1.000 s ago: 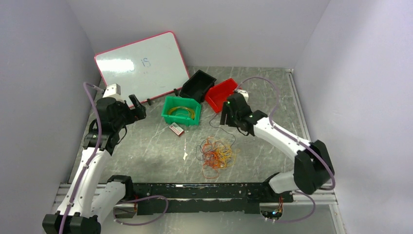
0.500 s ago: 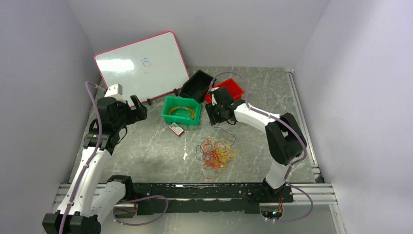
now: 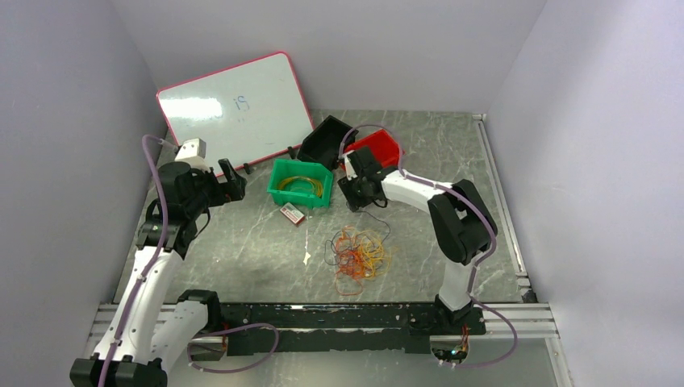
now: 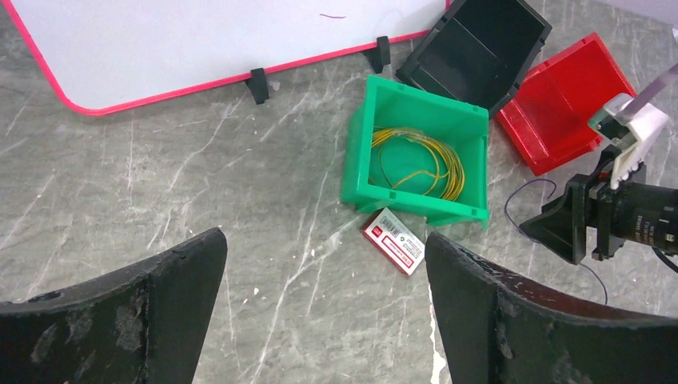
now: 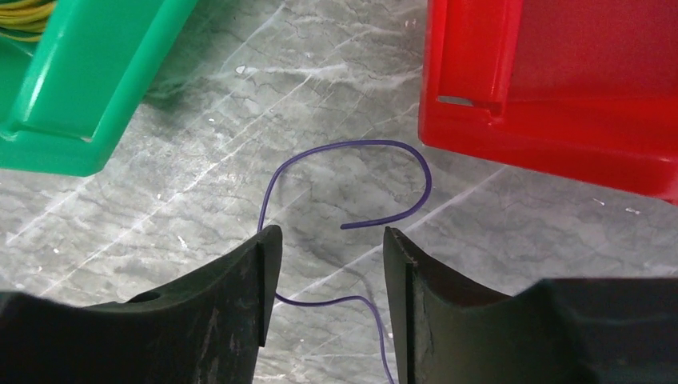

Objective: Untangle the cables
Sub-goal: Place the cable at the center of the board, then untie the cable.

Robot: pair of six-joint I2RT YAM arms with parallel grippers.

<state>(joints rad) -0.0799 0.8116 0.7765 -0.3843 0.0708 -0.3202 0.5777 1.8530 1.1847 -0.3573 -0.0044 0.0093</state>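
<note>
The cables point(image 3: 360, 256) lie as a tangle of orange, red and yellow loops on the grey floor, with no gripper touching them. One thin purple cable point(image 5: 376, 142) curls away from the tangle, between the green bin point(image 5: 96, 88) and the red bin point(image 5: 560, 80). My right gripper point(image 5: 332, 232) is low over it, jaws partly open, and the wire runs through the gap ungripped. My left gripper point(image 4: 324, 236) hangs wide open and empty, left of the green bin point(image 4: 424, 112), which holds yellow cables point(image 4: 432, 160).
A black bin point(image 3: 327, 139) and the red bin point(image 3: 381, 145) stand behind the green bin point(image 3: 295, 200). A small red and white box point(image 3: 292, 214) lies in front of it. A whiteboard point(image 3: 234, 109) leans at the back left.
The right arm has swung left and brought its gripper down between the green and red bins, its jaws narrowing. The left arm has hardly moved.
</note>
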